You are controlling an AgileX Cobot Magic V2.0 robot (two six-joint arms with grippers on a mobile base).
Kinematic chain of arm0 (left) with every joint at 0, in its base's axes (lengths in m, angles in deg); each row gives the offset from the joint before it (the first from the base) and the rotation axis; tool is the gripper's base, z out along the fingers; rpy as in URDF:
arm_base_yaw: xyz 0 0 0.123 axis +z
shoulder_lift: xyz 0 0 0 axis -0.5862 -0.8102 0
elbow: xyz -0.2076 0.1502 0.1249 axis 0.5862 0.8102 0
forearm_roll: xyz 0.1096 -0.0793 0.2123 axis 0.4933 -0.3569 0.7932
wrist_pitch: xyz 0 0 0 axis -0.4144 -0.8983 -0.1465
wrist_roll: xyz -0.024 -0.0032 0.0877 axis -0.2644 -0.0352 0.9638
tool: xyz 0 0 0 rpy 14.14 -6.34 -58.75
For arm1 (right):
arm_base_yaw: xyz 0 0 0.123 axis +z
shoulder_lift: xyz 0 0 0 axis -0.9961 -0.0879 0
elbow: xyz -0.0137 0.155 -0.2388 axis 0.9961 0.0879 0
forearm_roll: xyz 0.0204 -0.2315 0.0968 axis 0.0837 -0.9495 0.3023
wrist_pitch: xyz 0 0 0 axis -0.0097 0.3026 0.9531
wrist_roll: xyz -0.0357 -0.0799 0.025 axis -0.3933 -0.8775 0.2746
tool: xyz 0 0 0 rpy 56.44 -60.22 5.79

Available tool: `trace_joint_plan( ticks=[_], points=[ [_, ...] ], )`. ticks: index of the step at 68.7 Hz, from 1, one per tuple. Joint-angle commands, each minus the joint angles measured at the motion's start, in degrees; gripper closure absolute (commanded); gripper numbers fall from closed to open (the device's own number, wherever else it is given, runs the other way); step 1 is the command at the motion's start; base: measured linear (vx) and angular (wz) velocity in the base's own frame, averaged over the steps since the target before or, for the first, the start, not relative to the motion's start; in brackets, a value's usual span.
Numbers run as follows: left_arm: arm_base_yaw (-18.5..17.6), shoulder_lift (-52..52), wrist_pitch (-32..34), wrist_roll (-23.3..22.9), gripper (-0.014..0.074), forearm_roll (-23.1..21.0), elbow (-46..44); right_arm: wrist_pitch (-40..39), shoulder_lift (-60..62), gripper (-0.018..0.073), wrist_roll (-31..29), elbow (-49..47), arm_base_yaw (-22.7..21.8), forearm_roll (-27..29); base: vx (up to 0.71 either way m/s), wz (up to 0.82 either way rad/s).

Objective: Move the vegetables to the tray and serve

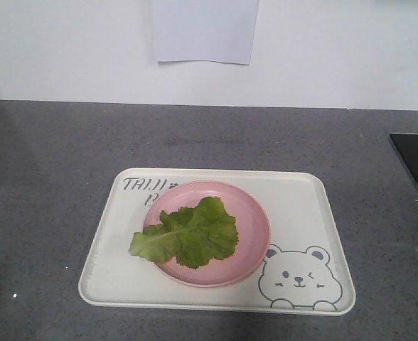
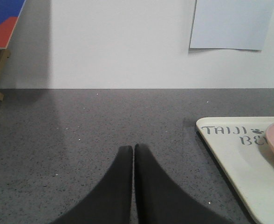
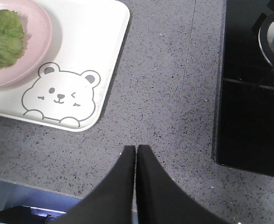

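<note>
On the cream tray (image 1: 315, 206), at its middle, sat the pink plate (image 1: 255, 213), and the lettuce leaf (image 1: 191, 234) lay on that plate, its stem end reaching just past the plate's left rim. So the transfer looked done (leaf on plate, plate on tray); serving seemingly remained. Left of the tray, the left gripper (image 2: 133, 151) hovered over the grey counter (image 1: 45, 185) with its tips together, holding nothing. Right of the tray, near the bear drawing (image 3: 62, 100), the right gripper (image 3: 136, 151) was likewise closed and empty.
</note>
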Motion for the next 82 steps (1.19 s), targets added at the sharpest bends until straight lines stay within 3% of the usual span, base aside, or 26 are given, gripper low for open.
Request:
trace_joint_plan(
  ticks=[1, 56, 62, 70, 82],
  points=[
    [0.01, 0.84, 4.46, -0.09, 0.0603, -0.5, 1.58, -2.65, -0.42, 0.0569, -0.1, -1.41, 0.01, 0.01, 0.0, 0.0],
    [0.01, 0.84, 4.45, -0.09, 0.0602, -0.5, 1.58, -3.98, -0.42, 0.0569, -1.99, -0.78, 0.01, -1.74, 0.0, 0.0],
    [0.01, 0.84, 4.4, -0.09, 0.0602, -0.5, 1.58, -11.57, 0.33, 0.0569, -1.85, 2.92, -0.05, -2.08, 0.0, 0.0],
    [0.01, 0.84, 4.4, -0.09, 0.0602, -0.5, 1.58, -30.55, 2.97, 0.0569, -1.85, 13.77, -0.05, -1.78, 0.0, 0.0],
    [0.01, 0.84, 4.4, -0.09, 0.0602, -0.5, 1.58, -50.42, 11.86, 0.0569, -1.8, 28.24, -0.04, -1.83, 0.0, 0.0]
  ],
)
